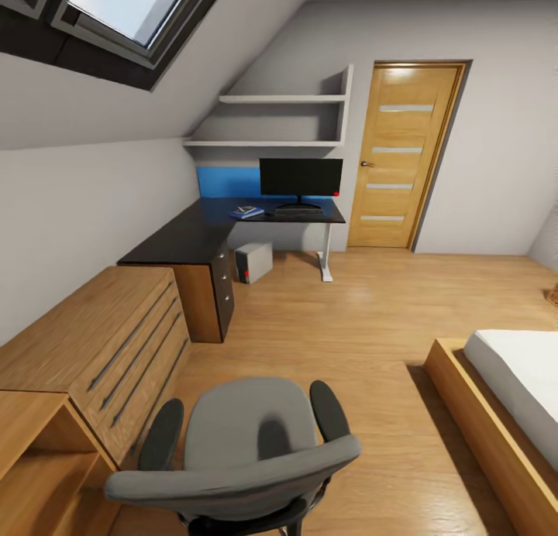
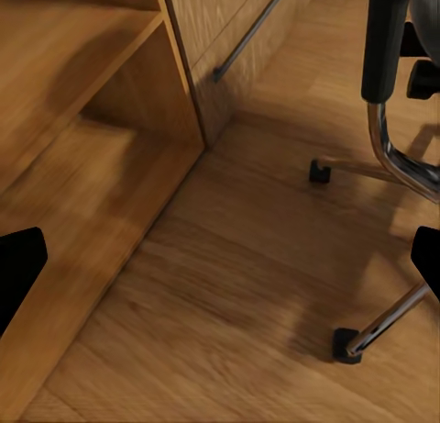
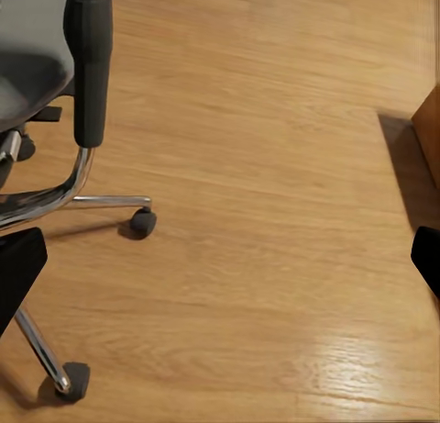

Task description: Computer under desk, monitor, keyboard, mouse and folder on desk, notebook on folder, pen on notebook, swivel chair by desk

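The left pincer [image 2: 220,267] shows in the left wrist view as two black fingertips [image 2: 18,272] at opposite edges of the frame, set wide apart with nothing between them but light wood plank floor [image 2: 229,294]. The right pincer [image 3: 220,267] in the right wrist view is likewise spread, empty, over the same floor.

Beyond the left pincer stand the chrome wheeled star base and black armrest of the grey padded swivel chair [image 2: 390,102], at the right of that frame, with a light wood drawer unit [image 2: 101,120] at the upper left. In the right wrist view the chair sits at the left edge.

In the head view the chair [image 1: 248,451] is at the bottom centre, its seat bare, beside the drawer unit at the lower left. Well beyond it, at centre frame, is the large L-shaped black surface [image 1: 194,238]. On it stand the wide black monitor [image 1: 301,178], a slim dark keyboard [image 1: 298,209] just in front of its stand, and a flat bright blue folder [image 1: 247,212] left of the keyboard with something small on top, too small to tell. The pale grey box-shaped computer [image 1: 254,262] sits on the floor under the surface. A wooden door [image 1: 403,156] is at the upper right, a white bed [image 1: 519,389] at the lower right.
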Available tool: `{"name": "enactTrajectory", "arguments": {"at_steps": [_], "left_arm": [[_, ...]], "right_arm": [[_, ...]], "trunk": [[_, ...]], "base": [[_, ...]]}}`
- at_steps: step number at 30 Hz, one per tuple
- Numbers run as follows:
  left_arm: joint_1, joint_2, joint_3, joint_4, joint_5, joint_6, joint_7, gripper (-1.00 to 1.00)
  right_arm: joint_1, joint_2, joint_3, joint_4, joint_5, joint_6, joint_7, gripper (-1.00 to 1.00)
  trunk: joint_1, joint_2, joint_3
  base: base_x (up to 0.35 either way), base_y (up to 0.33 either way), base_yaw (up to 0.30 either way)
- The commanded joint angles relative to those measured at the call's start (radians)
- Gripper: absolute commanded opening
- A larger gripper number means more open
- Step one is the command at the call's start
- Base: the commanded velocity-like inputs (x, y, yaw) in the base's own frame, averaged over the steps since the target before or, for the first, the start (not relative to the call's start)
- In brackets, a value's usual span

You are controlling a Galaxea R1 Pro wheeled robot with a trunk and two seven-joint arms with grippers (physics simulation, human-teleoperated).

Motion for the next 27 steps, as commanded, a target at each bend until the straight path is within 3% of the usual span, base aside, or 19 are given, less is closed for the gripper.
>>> {"name": "enactTrajectory", "arguments": {"at_steps": [1,11,27], "left_arm": [[0.0,0.0,-0.009,0.0,0.005,-0.002,0.006,1.0],[0.0,0.0,-0.009,0.0,0.004,-0.003,0.006,1.0],[0.0,0.0,-0.009,0.0,0.004,-0.003,0.006,1.0]], "right_arm": [[-0.001,0.0,0.002,0.002,0.01,-0.002,-0.01,1.0],[-0.001,0.001,0.002,0.002,0.01,-0.002,-0.01,1.0],[-0.001,0.001,0.002,0.002,0.01,-0.002,-0.01,1.0]], "trunk": [[0.0,-0.001,0.0],[0.0,-0.001,0.006],[0.0,-0.001,0.006]], "base": [[0.0,0.161,-0.135],[0.0,0.259,-0.113],[0.0,0.26,-0.011]]}}
